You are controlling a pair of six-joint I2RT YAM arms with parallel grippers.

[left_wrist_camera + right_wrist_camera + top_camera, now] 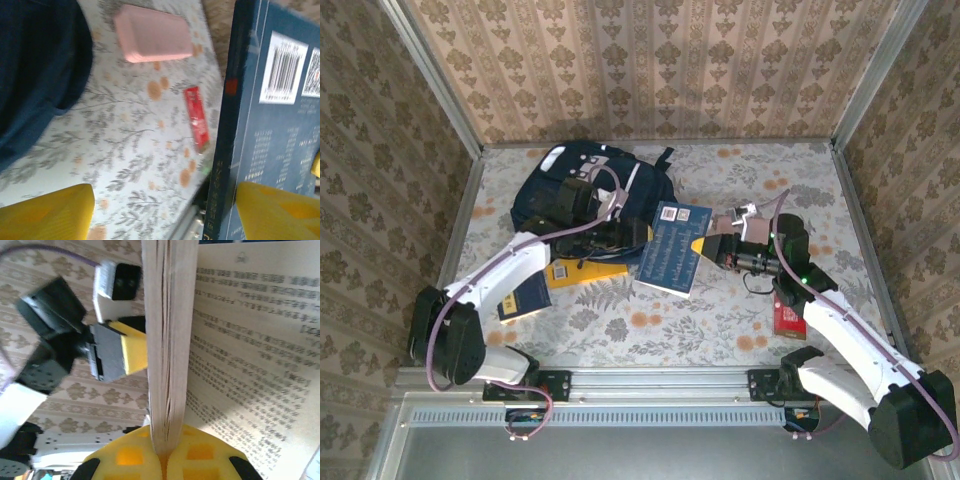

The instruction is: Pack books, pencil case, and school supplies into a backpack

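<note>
Nearest you, the red pack [787, 318] lies on the table [650, 335] just beside your right arm. The flat navy book [525, 297] sits partly under your left arm, with the yellow book [585, 272] just beside it. Mid-table, your right gripper [162, 457] is pinched tight on the page edge of the barcoded navy book [670, 250], its yellow pads closed on the paper. Your left gripper [160, 220] has its jaws spread wide at that book's spine side, one finger [275, 210] by the cover, gripping nothing. The pink box [152, 34] lies on the table beyond the spine. Farthest off, the backpack [580, 180] rests near the back wall, left of centre.
</note>
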